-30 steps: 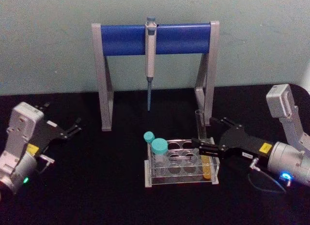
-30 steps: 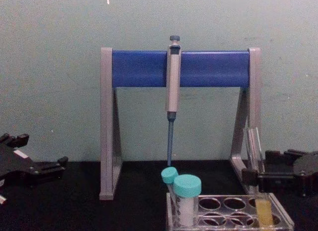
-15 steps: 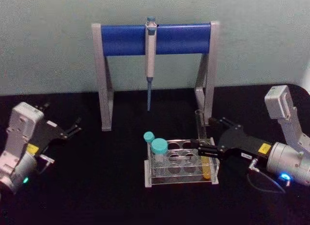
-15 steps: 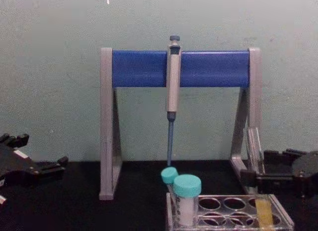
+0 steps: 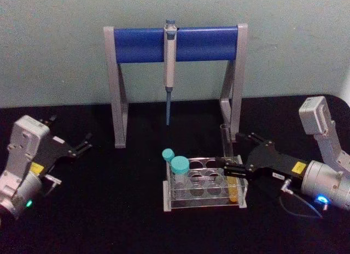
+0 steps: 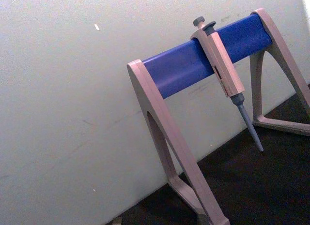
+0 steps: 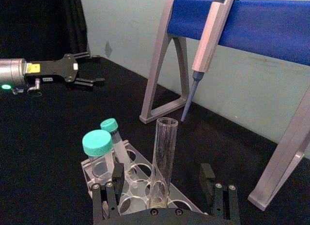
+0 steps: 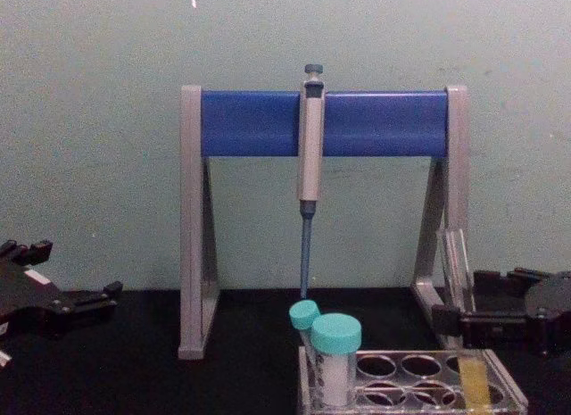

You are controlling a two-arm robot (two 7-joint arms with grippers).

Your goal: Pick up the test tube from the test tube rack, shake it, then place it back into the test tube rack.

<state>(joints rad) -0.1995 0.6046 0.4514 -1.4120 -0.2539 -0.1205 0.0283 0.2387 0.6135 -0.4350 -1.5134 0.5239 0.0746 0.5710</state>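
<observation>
My right gripper [image 5: 229, 167] is sitting right at the test tube [image 5: 226, 142]. It reaches in from the bench's right edge, low down, just above the top of the test tube rack [image 5: 197, 202]. The jaws are wide open, one finger on either side of the glass. The right wrist view shows a clear gap on both sides, so I've got hold of nothing.

The tube itself stands in a hole at the rack's right end, more or less upright, open mouth on top. The yellow-orange liquid [image 5: 234, 193] sits in the bottom part, down inside the rack. The clear upper part sticks up well above my fingers.

The rack is on the black bench [image 5: 109, 221], around the middle and a bit toward the right, closer to the front edge than the back. At its left end are two teal-capped tubes [image 5: 179, 165], a fat one in front and a thinner one just behind it, both well apart from the long tube.

Toward the back edge there's the grey-and-blue stand [image 5: 142, 45]. A pipette [image 5: 169, 54] hangs off its blue bar, tip pointing down and clear of the bench.

My left gripper [image 5: 85, 145] is over by the left edge of the bench, well apart from the rack, fingers spread, holding nothing.
</observation>
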